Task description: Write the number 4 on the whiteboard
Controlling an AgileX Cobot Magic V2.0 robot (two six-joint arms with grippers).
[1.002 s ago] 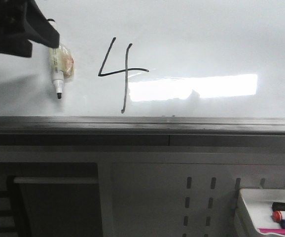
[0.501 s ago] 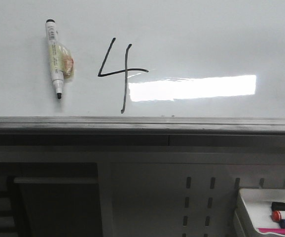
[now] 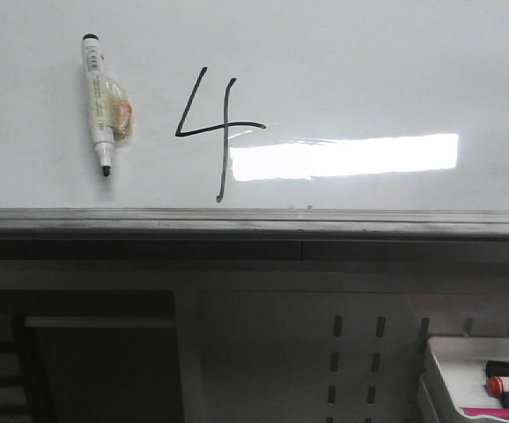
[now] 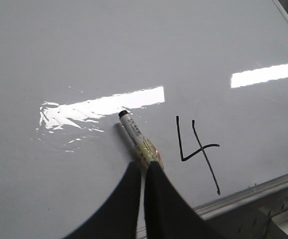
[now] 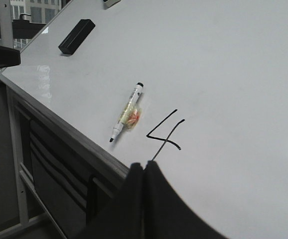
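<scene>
Whiteboard (image 3: 369, 70) is carrying the number 4 (image 3: 215, 132). Left gripper (image 4: 143, 172), fingers pressed together and holding nothing, is drawn well back from the uncapped marker (image 4: 136, 137) lying beside the 4. Right gripper (image 5: 144, 172), likewise closed and empty, is pointing toward the 4 beyond it.

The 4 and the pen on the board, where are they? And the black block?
number 4 (image 3: 224, 130), front view, where crossbar meets stem.
pen (image 3: 97, 104), front view, middle of its barrel.
black block (image 5: 76, 36), right wrist view, its top face.
</scene>
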